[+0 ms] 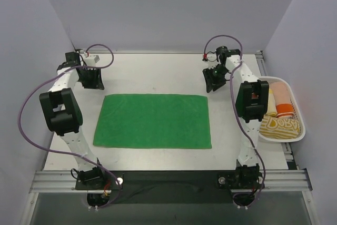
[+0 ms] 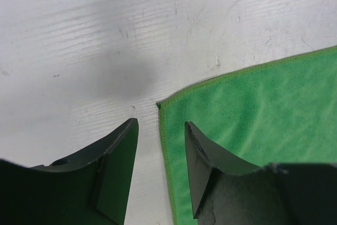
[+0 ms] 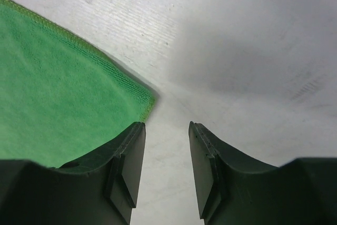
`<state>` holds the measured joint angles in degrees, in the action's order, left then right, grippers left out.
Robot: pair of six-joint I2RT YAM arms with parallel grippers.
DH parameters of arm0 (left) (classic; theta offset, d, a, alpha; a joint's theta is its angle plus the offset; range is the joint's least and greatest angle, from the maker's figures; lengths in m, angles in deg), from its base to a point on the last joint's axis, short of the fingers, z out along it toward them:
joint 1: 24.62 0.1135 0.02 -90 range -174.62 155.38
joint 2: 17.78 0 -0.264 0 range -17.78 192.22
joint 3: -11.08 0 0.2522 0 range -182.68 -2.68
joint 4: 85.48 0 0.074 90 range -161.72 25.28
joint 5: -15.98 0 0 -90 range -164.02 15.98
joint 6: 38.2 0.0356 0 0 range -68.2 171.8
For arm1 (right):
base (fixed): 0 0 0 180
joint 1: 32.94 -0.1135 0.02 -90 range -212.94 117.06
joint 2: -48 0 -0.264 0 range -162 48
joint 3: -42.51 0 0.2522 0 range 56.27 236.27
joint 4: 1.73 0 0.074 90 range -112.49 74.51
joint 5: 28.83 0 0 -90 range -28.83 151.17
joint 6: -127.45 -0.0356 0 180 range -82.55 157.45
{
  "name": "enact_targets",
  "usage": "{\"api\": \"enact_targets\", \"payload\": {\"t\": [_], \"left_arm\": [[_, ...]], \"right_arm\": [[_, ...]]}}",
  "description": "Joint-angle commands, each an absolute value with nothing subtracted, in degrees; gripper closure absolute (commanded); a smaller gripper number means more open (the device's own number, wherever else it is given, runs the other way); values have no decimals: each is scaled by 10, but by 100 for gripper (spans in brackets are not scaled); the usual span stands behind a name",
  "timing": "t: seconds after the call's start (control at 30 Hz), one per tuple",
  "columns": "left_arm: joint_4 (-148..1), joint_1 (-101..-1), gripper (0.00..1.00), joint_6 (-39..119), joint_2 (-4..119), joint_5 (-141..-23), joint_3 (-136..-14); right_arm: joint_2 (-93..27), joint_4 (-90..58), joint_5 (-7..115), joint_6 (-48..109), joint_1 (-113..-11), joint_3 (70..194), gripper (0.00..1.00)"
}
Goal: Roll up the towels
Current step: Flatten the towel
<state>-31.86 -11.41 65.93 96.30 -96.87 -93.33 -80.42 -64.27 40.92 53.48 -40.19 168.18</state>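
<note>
Presently the green towel is spread flat at the middle of the counter. The left hand is positioned over the far left corner, with the towel's edge between its fingers. The right hand is positioned over the far right corner. Both hands are spread and nothing is pinched. The right hand should be lowered until the corner is straddled. Both corners should then be pinched at equal depth, so that the roll is started without skew.
</note>
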Motion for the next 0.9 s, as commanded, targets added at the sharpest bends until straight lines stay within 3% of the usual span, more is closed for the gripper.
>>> {"api": "enact_targets", "payload": {"t": [0.0,0.4,0.87], "left_arm": [[-336,-115,49,652,964,-964,-965],[-335,-129,46,652,992,-947,-951],[-327,-159,48,661,1028,-926,-965]], "right_arm": [[-823,-659,374,504,-409,1707,60],[-851,-656,376,497,-438,1660,62],[-838,-656,375,492,-439,1653,96]]}}
